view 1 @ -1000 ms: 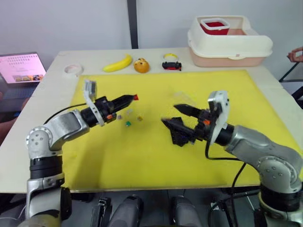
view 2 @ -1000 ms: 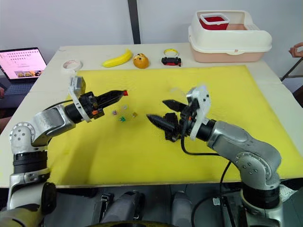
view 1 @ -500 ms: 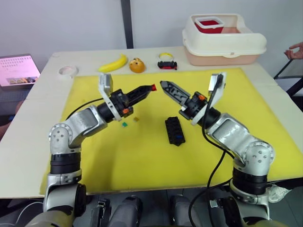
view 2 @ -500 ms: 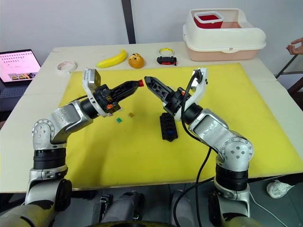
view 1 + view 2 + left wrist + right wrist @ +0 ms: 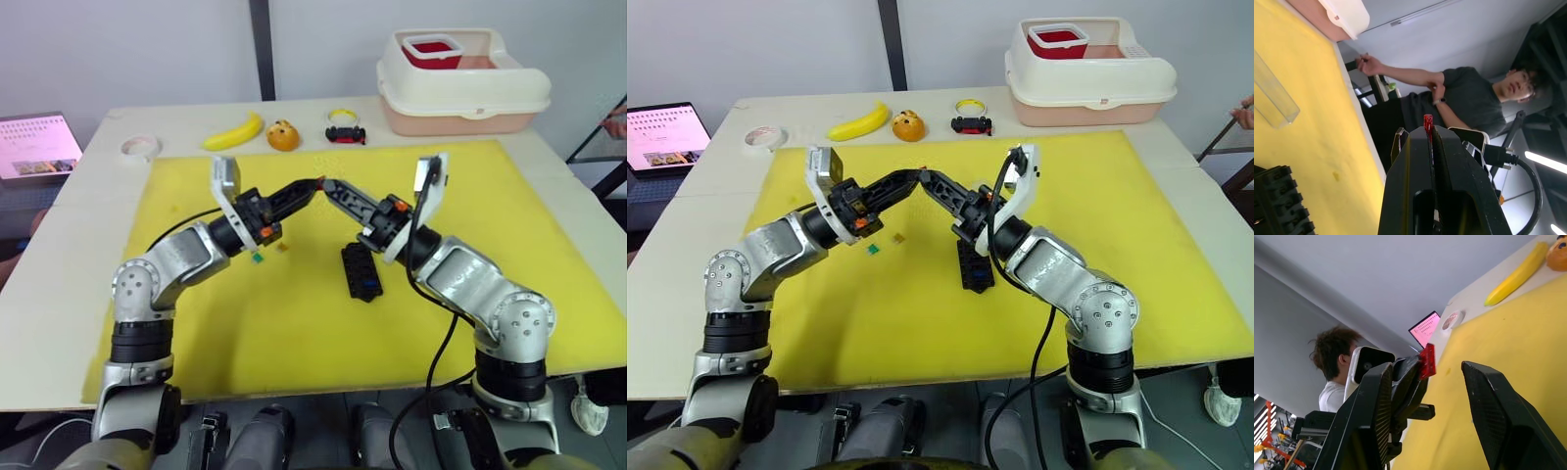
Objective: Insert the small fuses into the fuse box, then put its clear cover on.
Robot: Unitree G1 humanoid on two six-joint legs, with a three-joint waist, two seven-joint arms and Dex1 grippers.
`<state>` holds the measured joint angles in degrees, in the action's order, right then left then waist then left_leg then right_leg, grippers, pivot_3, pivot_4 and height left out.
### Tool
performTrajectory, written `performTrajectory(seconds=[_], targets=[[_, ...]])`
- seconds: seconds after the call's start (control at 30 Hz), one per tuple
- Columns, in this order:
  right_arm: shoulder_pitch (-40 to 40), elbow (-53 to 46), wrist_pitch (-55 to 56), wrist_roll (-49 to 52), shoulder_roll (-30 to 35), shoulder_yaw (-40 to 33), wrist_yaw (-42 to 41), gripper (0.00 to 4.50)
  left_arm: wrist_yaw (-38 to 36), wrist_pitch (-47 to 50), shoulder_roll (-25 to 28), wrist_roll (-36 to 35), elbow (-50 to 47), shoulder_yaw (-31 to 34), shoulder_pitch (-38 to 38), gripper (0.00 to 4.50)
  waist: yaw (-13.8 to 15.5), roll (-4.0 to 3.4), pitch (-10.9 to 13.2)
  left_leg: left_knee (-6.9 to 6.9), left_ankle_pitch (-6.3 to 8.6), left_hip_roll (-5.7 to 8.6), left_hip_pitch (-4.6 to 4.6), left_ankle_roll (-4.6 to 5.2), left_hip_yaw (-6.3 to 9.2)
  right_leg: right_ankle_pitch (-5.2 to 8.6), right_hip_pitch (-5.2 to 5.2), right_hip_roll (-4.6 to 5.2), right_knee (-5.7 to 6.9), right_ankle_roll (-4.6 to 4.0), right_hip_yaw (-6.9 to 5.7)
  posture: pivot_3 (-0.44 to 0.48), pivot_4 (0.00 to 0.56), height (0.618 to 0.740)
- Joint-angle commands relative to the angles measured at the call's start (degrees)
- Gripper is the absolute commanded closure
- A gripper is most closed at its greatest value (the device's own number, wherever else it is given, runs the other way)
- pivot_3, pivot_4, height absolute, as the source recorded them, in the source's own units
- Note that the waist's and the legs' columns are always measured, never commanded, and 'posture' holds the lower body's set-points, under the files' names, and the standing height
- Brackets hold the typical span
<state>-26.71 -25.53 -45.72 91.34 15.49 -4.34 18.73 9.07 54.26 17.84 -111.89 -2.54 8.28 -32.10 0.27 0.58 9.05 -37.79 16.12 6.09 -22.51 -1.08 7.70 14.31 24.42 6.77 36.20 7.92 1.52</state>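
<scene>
A red fuse [image 5: 1427,361] sits pinched at the very tip of the left end effector [image 5: 312,186], whose fingers are pressed together on it, raised above the middle of the yellow mat [image 5: 294,323]. The right end effector [image 5: 331,186] meets it tip to tip from the right, its fingers spread with the fuse between them (not touching it, as far as the right wrist view shows). Below and slightly to the right, the fuse box [image 5: 361,271] lies flat on the mat, a blue fuse [image 5: 368,285] seated in one of its slots. Just left of it, two loose fuses rest on the mat: a green one [image 5: 256,258] and an olive-yellow one [image 5: 283,247]. The clear cover [image 5: 1271,93] lies on the mat beyond the fuse box. Along the far side of the bench [image 5: 59,235] stand a banana [image 5: 234,131], a tape roll [image 5: 140,147] and a cream lidded bin [image 5: 460,83].
</scene>
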Motion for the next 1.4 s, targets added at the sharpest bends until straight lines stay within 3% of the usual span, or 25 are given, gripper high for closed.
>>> performTrajectory(seconds=[0.03,0.73,1.4], targets=[[-0.5,-2.6,0.9,0.4,0.3,0.7,-1.2,2.19,0.8,-1.7,-0.5,-1.1,-1.9,0.2,-1.1,4.50,0.0,0.00,0.0,0.00,0.00,0.00,0.00,0.00,0.00,0.00,0.00,0.00,0.00,0.00,0.00,0.000,0.150,0.740],[0.8,-3.6,4.0,1.5,0.4,1.1,-0.4,2.19,4.4,-3.4,-3.4,-1.1,-4.2,-0.1,-1.0,4.50,0.0,0.00,0.0,0.01,0.00,0.00,0.00,0.00,-0.01,0.00,0.00,0.00,-0.01,0.00,0.00,0.000,0.150,0.740],[1.9,-3.9,6.7,1.9,1.3,0.3,-0.1,2.19,3.9,-3.0,-3.0,-1.1,-4.0,-0.1,-1.1,4.50,0.1,0.00,0.0,0.01,0.00,0.00,0.00,0.00,-0.01,0.00,-0.01,0.00,-0.02,0.00,0.00,0.000,0.150,0.740]])
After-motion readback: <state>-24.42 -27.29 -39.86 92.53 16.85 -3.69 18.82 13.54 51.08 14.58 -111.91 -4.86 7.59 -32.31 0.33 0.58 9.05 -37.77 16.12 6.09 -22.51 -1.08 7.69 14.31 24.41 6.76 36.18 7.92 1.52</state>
